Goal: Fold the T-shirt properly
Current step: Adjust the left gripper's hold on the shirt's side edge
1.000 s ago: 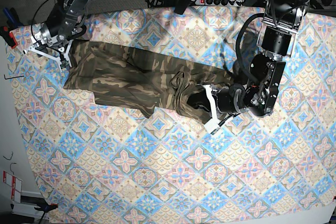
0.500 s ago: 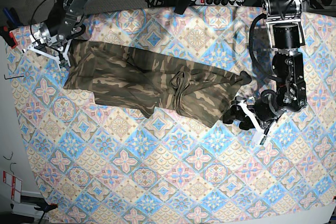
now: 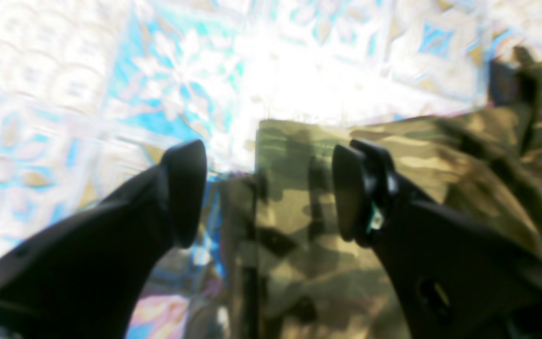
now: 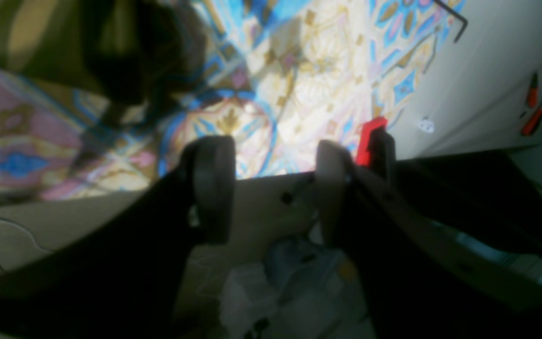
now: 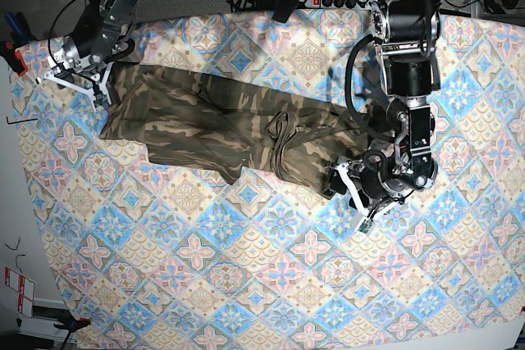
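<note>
Fingers of left gripper spread, empty, straddling T-shirt corner. Right gripper also spread, empty. Risk: shallow pinch snags tablecloth or slips off hem.

There is one T-shirt. It lies on one worktop, and one patterned cloth covers that worktop. There are two robot arms. Each arm has one tool, so there are two tools: the left tool and the right tool. Each tool has two fingers. There is one red clip at the edge.
</note>
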`<state>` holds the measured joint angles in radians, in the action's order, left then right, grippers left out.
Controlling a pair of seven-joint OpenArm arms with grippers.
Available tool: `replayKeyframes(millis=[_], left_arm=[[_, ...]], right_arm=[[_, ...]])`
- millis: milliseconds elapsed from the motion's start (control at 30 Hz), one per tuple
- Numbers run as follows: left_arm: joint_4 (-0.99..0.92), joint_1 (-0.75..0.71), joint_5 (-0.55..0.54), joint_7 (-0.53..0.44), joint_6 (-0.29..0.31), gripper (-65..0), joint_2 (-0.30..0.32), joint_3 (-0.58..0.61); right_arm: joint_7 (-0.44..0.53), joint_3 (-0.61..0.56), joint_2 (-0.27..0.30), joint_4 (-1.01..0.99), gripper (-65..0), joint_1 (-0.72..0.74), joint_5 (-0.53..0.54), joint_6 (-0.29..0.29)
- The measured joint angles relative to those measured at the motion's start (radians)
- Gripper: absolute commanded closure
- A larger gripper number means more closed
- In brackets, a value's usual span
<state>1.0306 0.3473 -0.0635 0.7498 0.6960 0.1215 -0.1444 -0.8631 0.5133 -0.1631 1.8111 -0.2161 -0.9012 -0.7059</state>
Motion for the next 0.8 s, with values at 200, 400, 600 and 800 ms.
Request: replayKeyframes(millis=[200, 400, 600, 800], left_arm=[[-0.143, 0.044, 0.012, -0.045, 0.0, -37.5, 0.0, 0.001], [-0.196, 0.096, 0.01, -0.107, -0.004, -37.5, 0.004, 0.059], [-0.197, 0.096, 0.007, -0.104, 0.0, -37.5, -0.003, 0.204], [-0.197, 0.094, 0.005, -0.105, 0.0, -37.5, 0.007, 0.208]], right_arm=[[0.0, 0.0, 0.0, 0.0, -26.7, 0.0, 0.0, 0.0], [0.0, -0.003, 0.0, 0.0, -26.7, 0.001, 0.0, 0.0], [0.0, -0.005, 0.0, 0.0, -26.7, 0.003, 0.0, 0.0], [0.0, 0.0, 0.0, 0.0, -26.7, 0.002, 0.0, 0.0]])
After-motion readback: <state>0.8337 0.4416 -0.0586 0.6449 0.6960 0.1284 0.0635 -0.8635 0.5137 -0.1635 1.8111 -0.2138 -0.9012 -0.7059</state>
